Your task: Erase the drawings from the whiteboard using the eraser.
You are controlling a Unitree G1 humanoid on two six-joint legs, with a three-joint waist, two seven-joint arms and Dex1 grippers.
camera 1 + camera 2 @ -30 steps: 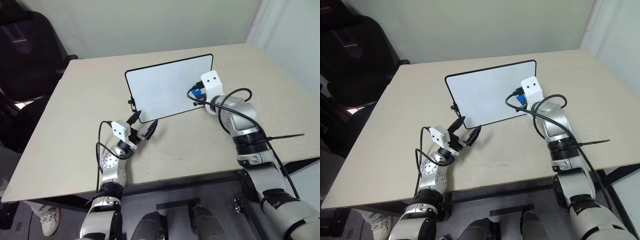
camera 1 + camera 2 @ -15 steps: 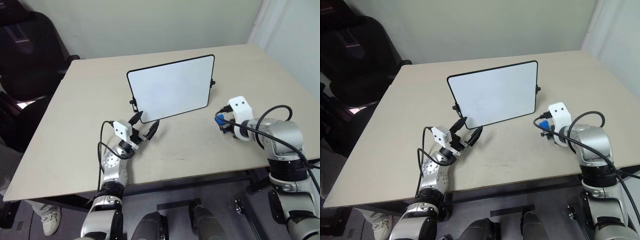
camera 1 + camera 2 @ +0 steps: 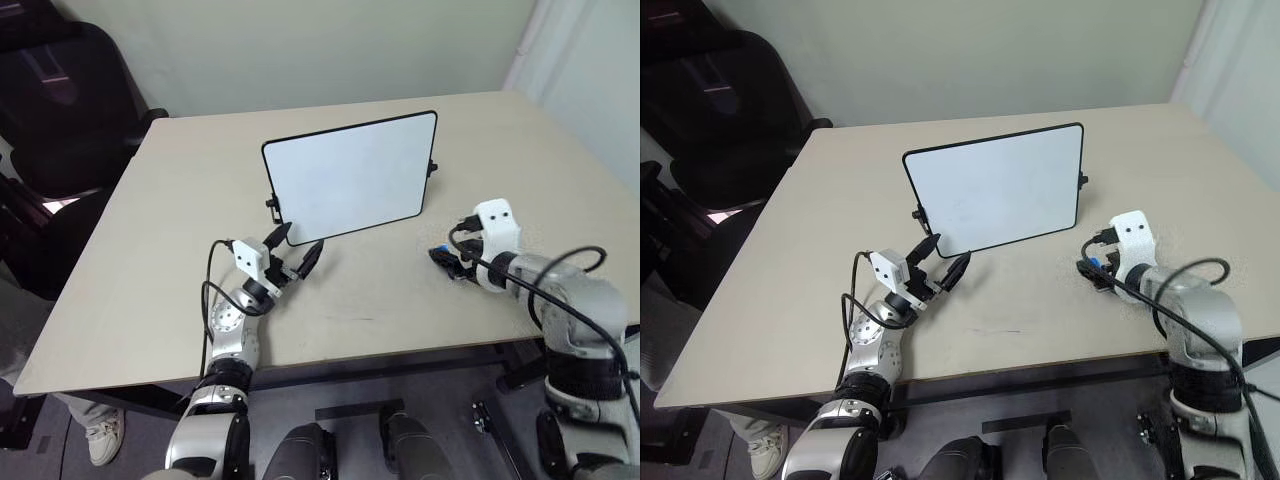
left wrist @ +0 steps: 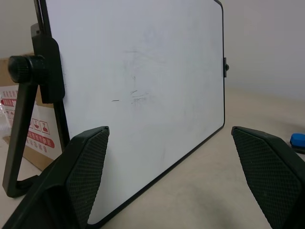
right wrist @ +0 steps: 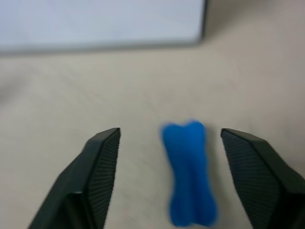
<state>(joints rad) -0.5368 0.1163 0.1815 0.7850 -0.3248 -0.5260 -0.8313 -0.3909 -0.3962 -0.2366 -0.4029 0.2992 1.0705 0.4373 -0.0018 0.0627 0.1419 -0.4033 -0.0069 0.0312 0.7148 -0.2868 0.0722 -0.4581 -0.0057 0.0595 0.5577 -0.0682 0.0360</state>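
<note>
The whiteboard (image 3: 350, 172) stands upright on its black side feet in the middle of the table. Faint thin lines, what shows of the drawings (image 4: 136, 95), mark its face. My left gripper (image 3: 300, 240) is open just in front of the board's lower left corner, with nothing between its fingers. The blue eraser (image 5: 188, 171) lies on the table to the right of the board. My right gripper (image 5: 170, 131) stands open around it, and its fingers (image 5: 102, 167) are clear of the block. The head views show the eraser (image 3: 1095, 267) at that gripper's tips.
The beige table (image 3: 150, 250) has bare room left of the board and in front of it. A black chair (image 3: 60, 90) stands beyond the table's far left corner. A cardboard box (image 4: 40, 138) shows behind the board's foot. The table's front edge runs close under both arms.
My right gripper has pulled back from the board's right edge, down to the table on the near right. It has opened and let the eraser go. The left gripper has stayed put.
</note>
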